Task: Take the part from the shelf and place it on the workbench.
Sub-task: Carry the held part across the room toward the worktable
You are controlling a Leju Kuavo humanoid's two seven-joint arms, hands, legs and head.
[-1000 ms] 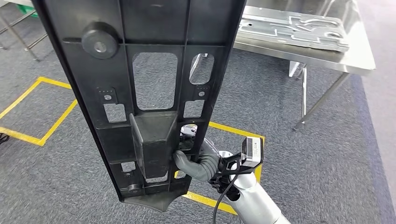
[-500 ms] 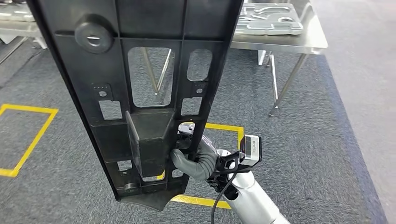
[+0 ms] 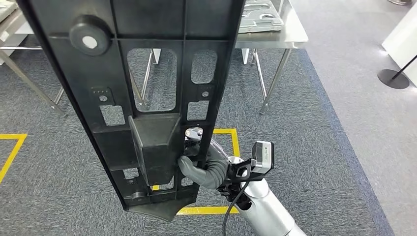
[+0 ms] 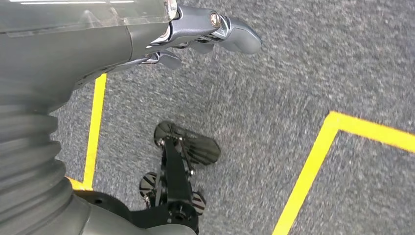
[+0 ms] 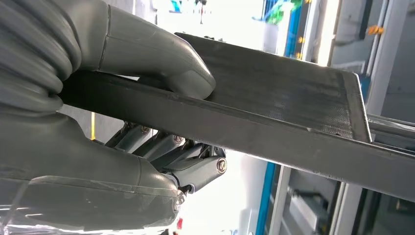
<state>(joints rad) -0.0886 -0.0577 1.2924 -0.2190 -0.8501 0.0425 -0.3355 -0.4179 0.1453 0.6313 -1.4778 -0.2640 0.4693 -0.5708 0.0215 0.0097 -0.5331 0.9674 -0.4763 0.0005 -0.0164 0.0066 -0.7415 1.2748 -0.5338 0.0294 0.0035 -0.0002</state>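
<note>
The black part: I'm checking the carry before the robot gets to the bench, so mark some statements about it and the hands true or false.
1. The right hand grips the black part near its lower end. True.
2. The part already lies on the metal workbench. False: it is held up over the grey carpet, the bench beyond it.
3. The left hand holds nothing. True.
4. Both hands hold the part. False: only the right does.
5. Yellow tape lines mark the carpet. True.
</note>
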